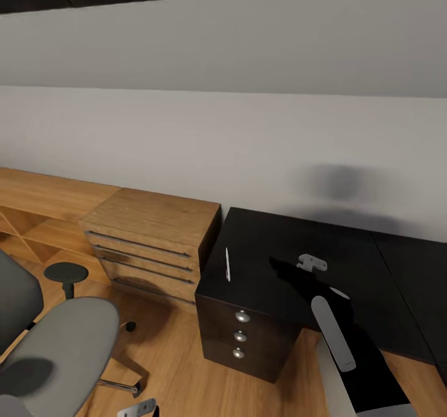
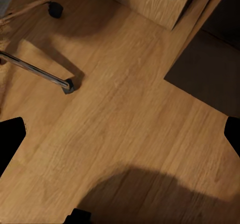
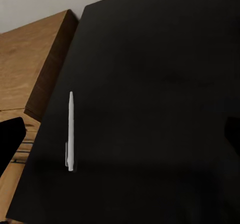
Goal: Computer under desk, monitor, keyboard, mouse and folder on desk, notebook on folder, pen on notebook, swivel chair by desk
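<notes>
Big black desk (image 1: 298, 261) beside the wooden dresser (image 1: 155, 230); grey chair (image 1: 62, 342) sits at eight o'clock. Right gripper (image 3: 122, 134) hovers above, jaws spread, empty. Pen (image 1: 227, 264) lies near the desk's left edge, long axis twelve-to-six.

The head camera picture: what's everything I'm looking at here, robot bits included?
pen: one, white-silver, lying near the desk top's left edge
desk: one, glossy black top, dark drawers with three round silver knobs, against the wall
dresser: one, light wood with long bar handles, left of the desk
swivel chair: one, grey seat, black armrest, on the floor at lower left
floor: light wood
wall: white
right gripper: one, grey, over the desk top, jaws open
left gripper: one, grey, at the bottom edge, open in its wrist view
</notes>
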